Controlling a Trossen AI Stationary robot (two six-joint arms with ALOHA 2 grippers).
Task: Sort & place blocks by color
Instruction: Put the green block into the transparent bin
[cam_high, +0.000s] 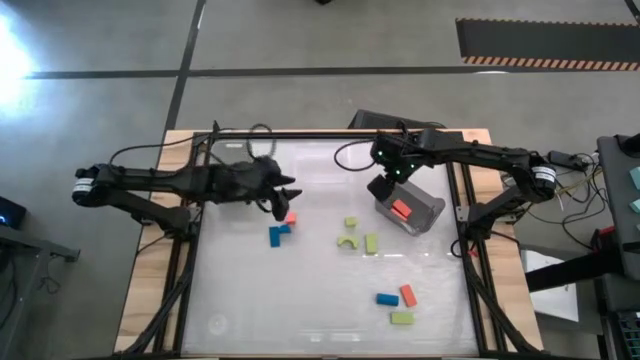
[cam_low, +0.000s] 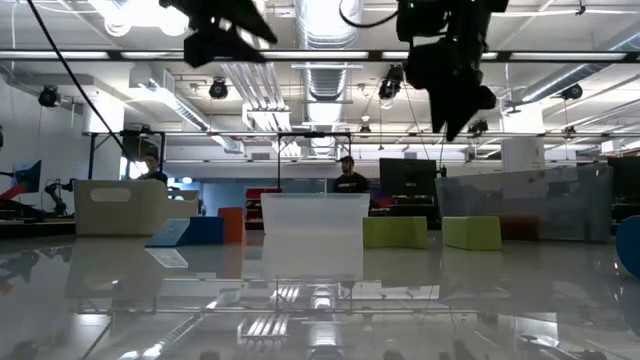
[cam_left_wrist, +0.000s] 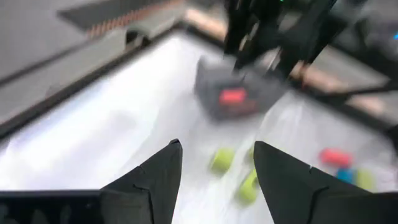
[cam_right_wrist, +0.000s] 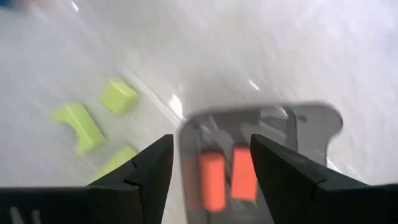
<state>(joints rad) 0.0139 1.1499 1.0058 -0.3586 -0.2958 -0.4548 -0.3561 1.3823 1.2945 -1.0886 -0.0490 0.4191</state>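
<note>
Small blocks lie flat on the white table. A red block and an L of blue blocks sit left of centre. Two green bricks and a green arch lie mid-table. A blue, a red and a green block lie nearer the front. Two red blocks rest inside the grey bin. My left gripper hovers open just beyond the red block. My right gripper hangs open above the bin's far-left end, raised off the table.
The grey bin stands toward the table's right side, close to the right frame rail. Dark rails edge the table, and cables loop at its far side. A pale translucent box shows mid-table in the low view.
</note>
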